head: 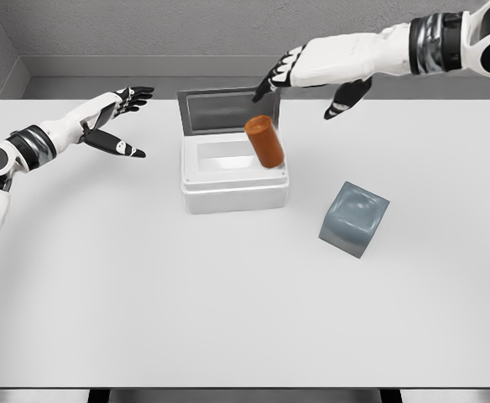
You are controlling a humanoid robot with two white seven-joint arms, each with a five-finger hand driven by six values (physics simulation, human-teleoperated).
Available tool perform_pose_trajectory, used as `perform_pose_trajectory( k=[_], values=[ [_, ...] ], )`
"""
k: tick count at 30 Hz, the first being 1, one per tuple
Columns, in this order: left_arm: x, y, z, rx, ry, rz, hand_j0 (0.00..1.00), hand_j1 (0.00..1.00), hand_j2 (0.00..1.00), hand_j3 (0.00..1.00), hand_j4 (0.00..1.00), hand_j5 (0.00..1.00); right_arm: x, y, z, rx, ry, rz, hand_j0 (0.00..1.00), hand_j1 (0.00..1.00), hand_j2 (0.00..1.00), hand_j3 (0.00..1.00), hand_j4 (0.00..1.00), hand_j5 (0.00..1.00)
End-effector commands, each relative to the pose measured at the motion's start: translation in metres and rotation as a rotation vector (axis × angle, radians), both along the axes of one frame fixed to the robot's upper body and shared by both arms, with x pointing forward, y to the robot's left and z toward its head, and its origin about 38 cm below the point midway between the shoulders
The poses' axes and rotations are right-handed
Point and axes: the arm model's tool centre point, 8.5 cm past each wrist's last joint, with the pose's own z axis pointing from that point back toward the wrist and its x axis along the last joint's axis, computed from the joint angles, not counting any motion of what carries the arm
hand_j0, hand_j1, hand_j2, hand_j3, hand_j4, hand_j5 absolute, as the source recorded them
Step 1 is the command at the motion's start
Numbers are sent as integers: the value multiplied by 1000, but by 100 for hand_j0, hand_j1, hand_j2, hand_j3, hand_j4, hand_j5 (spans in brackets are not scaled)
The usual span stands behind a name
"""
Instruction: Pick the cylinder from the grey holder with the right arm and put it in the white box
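The right arm runs off the upper right corner of the head view, so its shoulder is cut off, and the left arm leaves at the left edge in the same way. The floor of the square white plastic box (235, 175) is partly hidden behind the orange-brown cylinder (266, 141), and whether the cylinder's lower end touches the box rim or its inside cannot be made out. Two dark shapes below the table's near edge are too cropped to identify.

Everything rests on a broad, flat white tabletop (144, 285). Behind it stand plain grey walls, meeting in a corner at the upper left.

There is one box, with its grey hinged lid (224, 109) standing open at its back. There is one cylinder, tilted, over the right half of the box opening and gripped by nothing. There is one grey rounded cube-shaped holder (355, 218), lying tipped to the right of the box and well apart from it.

There are two hands. The right hand (308, 77) hovers above and behind the box's right corner, fingers spread and released, holding nothing. The left hand (115, 120) hangs to the left of the box, apart from it, fingers extended and relaxed, also empty.
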Motion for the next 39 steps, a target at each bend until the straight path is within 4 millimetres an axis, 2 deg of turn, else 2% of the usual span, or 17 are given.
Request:
perform_pose_trajectory(
  k=[1,4,7,16,22,27,31,33,39],
  values=[
    [0,-1,1,-7,-2,0,100,100,100,100,100,100,-20,-10,27,55,-47,27,98,98,98,98,98,98],
    [0,-1,2,-7,-10,-5,100,100,100,100,100,100,-37,-20,36,73,-62,41,98,98,98,98,98,98],
    [0,-3,2,-7,-13,-10,100,100,100,100,100,100,-38,-24,42,78,-70,37,98,98,98,98,98,98],
    [2,-16,6,7,-26,-48,100,100,100,100,100,100,-38,-26,43,85,-68,31,98,98,98,98,98,98],
    [2,-30,20,1,-64,-84,100,100,100,100,100,100,-64,-61,48,85,-78,-2,100,100,100,100,100,100],
    [0,-34,26,3,-84,-104,100,100,100,100,100,100,-70,-60,44,77,-71,10,100,100,100,100,100,100],
    [-4,-43,28,11,-90,-142,100,100,100,100,100,100,-75,-79,39,82,-62,-31,100,100,100,100,100,100],
    [-5,-44,35,-12,-100,-152,100,100,100,100,100,100,-75,-84,35,79,-53,-43,100,100,100,100,100,100],
    [-9,-40,36,20,-102,-169,100,100,100,100,100,100,-77,-98,31,79,-43,-78,100,100,100,100,100,100]
  ],
)
